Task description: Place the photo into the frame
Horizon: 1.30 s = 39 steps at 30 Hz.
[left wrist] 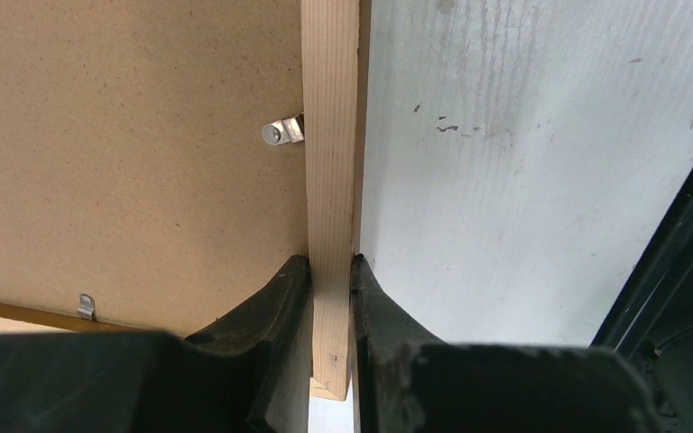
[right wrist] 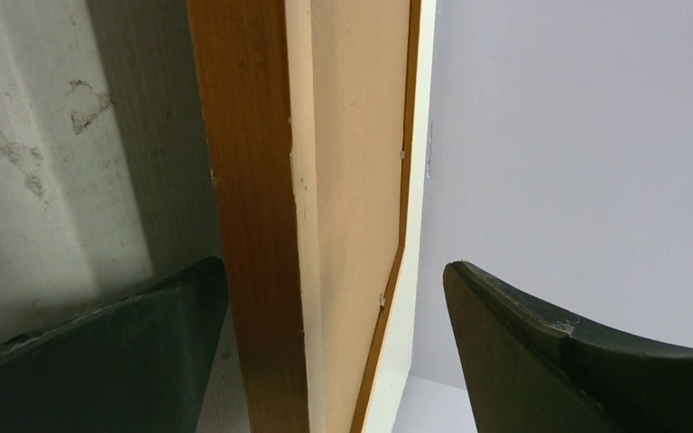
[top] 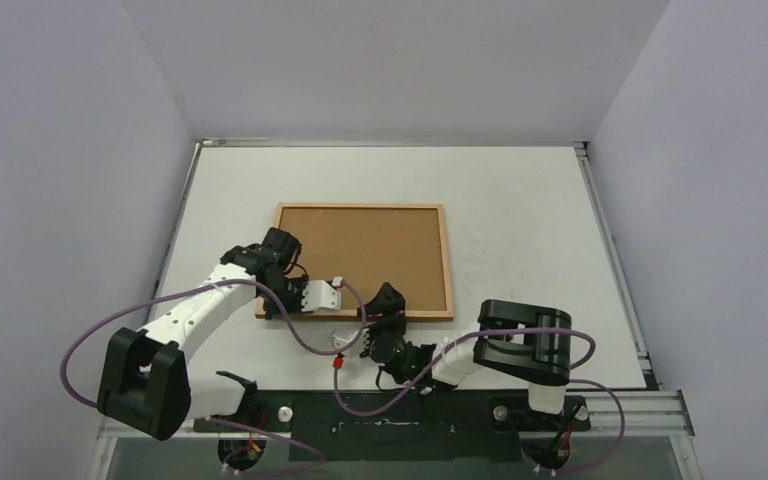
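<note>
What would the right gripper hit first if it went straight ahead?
Likely the frame: its near wooden border sits edge-on between the open fingers of the right gripper; depth is unclear.

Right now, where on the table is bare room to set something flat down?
Widest: right of the frame, out to the table edge. Also the band beyond its far border. Crowded: its near edge, where the left jaws clamp it and the right jaws stand open around it.

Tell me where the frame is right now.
Top view: the frame lies back up on the table; the left gripper pinches its near border, the right gripper straddles that edge, open.
</note>
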Each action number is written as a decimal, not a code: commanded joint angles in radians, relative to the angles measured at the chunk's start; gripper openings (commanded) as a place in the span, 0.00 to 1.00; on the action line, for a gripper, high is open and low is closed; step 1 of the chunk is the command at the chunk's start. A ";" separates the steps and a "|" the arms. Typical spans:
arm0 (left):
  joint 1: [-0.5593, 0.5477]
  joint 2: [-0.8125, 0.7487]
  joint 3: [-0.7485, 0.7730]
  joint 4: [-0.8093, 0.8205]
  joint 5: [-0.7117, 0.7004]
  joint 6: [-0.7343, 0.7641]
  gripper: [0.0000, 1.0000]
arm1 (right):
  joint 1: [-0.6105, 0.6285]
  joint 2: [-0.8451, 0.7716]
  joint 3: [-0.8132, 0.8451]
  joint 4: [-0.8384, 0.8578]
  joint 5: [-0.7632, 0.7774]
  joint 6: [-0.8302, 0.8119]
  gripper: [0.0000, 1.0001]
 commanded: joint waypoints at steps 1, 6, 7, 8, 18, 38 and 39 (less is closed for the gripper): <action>0.005 -0.038 0.051 0.006 0.012 0.016 0.00 | 0.009 -0.011 0.006 -0.010 0.041 0.047 0.90; 0.005 -0.037 0.054 0.006 0.011 0.014 0.00 | 0.011 -0.051 0.023 -0.111 0.013 0.110 0.72; 0.005 -0.036 0.054 0.006 0.012 0.014 0.00 | 0.009 -0.057 0.030 -0.136 0.007 0.130 0.59; 0.005 -0.035 0.054 0.006 0.011 0.014 0.00 | 0.009 -0.061 0.033 -0.154 0.004 0.142 0.50; 0.009 -0.035 0.083 0.018 0.007 -0.019 0.06 | 0.009 -0.097 0.032 -0.137 0.031 0.151 0.05; 0.583 0.015 0.817 0.111 0.454 -0.657 0.96 | -0.018 -0.348 0.578 -0.828 -0.047 0.428 0.05; 0.622 0.028 0.843 0.108 0.495 -0.685 0.96 | -0.023 -0.346 0.622 -0.873 -0.061 0.460 0.05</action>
